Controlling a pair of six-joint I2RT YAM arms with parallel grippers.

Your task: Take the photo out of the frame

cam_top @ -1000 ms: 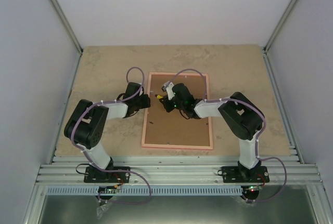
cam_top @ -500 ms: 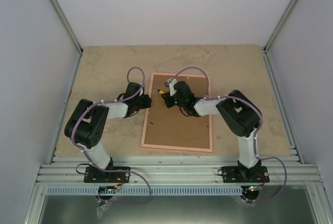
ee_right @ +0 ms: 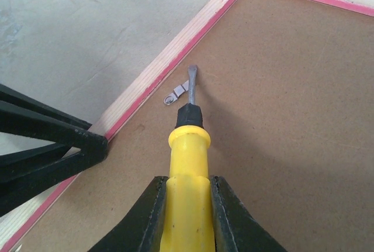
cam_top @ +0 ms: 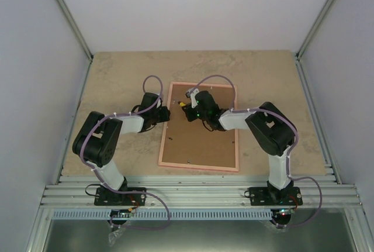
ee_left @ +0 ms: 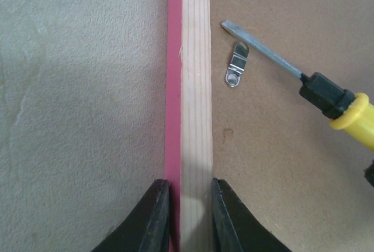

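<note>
Beige speckled tabletop (cam_top: 117,76) between grey walls (cam_top: 35,59) carries the frame (cam_top: 198,145) (brown back up); left tool (ee_left: 190,186) pinches its left rail, right tool (ee_right: 189,183) clasps a yellow screwdriver (ee_right: 188,144).

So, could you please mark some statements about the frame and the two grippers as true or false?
1. The right gripper holds a yellow-handled screwdriver. True.
2. The frame lies with its brown back up. True.
3. A small metal clip sits on that back. True.
4. The left gripper is open, away from the frame. False: it is clamped on the frame's rail.
5. The screwdriver's blade is far from the clip. False: it lies right beside it.
6. The photo is already out of the frame. False: no photo shows outside it.
</note>
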